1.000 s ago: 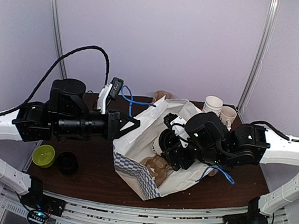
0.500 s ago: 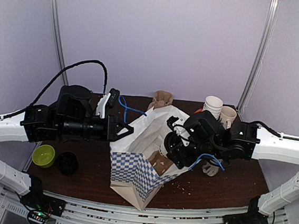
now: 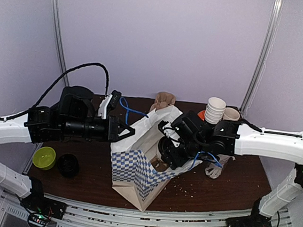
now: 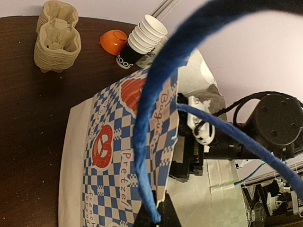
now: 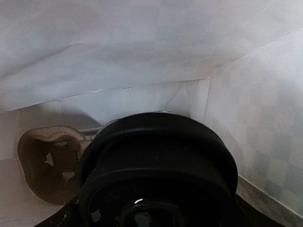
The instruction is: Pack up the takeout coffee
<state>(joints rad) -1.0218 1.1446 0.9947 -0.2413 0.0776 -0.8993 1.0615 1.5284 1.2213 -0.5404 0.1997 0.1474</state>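
Bag (image 3: 135,171) — thin creased paper, blue-and-white check print outside, plain white inside. It stands mouth-up on the dark wood-grain tabletop (image 3: 89,174), leaning a little.

Left tool (image 3: 130,132): pinched together on the bag's left rim.

Right tool (image 3: 168,154): reaches down through the bag's mouth, jaws wide and clamped on the cup (image 5: 158,170). Only the cup's dark, round, ridged top shows, well inside the bag; whether it touches the bag's floor I cannot tell.

Tray (image 5: 47,165) — brown moulded pulp, rough, with a flapped hole. It lies on the bag's floor, left of the cup in the right wrist view, and the cup is not seated in it. The bag's white walls close in on every side of the cup, so there is little room within.

Behind the bag: a stack of spare trays (image 4: 56,40), an orange bowl (image 4: 113,41) and a cup stack (image 4: 144,38) with ribbed white rims.

Left of the bag: a green piece (image 3: 44,158) and a black piece (image 3: 68,165), both round.

In front of the bag: crumbs on the tabletop.

A blue cable (image 4: 142,142) loops across the left wrist view.
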